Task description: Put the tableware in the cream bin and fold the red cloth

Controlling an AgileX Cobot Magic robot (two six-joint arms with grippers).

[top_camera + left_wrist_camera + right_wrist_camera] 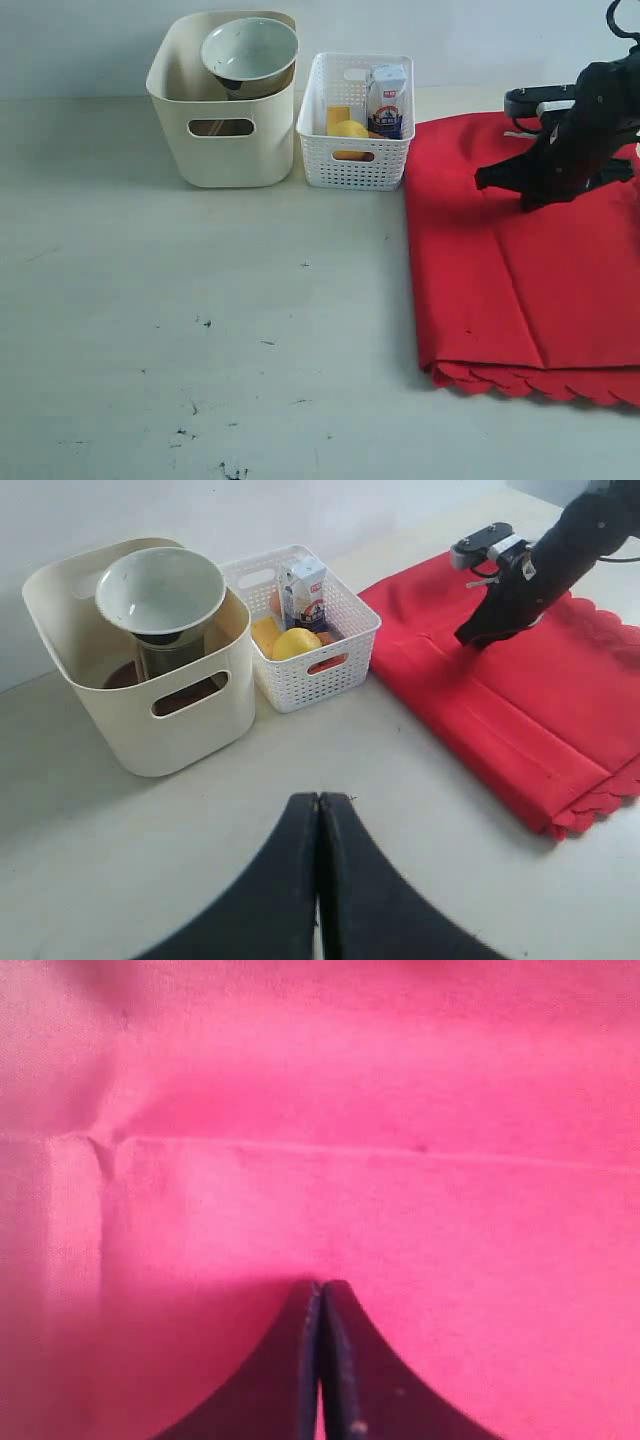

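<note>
The cream bin [225, 150] stands at the back left. A white bowl [250, 50] rests tilted on top of its contents. In the left wrist view the bowl [160, 588] sits on a steel cup [170, 656], with a brown plate [118, 675] low inside the bin [190, 730]. Chopsticks, knife and spoon are hidden. The red cloth [520, 270] lies folded on the right, its scalloped edge at the front. My right gripper [482, 181] is shut, its tips low over the cloth [350, 1160] near a crease. My left gripper [319, 798] is shut and empty over bare table.
A white perforated basket [355, 165] stands between the bin and the cloth, holding a milk carton [386, 100], a lemon [350, 130] and other food. The grey table [200, 330] stretches wide to the front left of the cloth.
</note>
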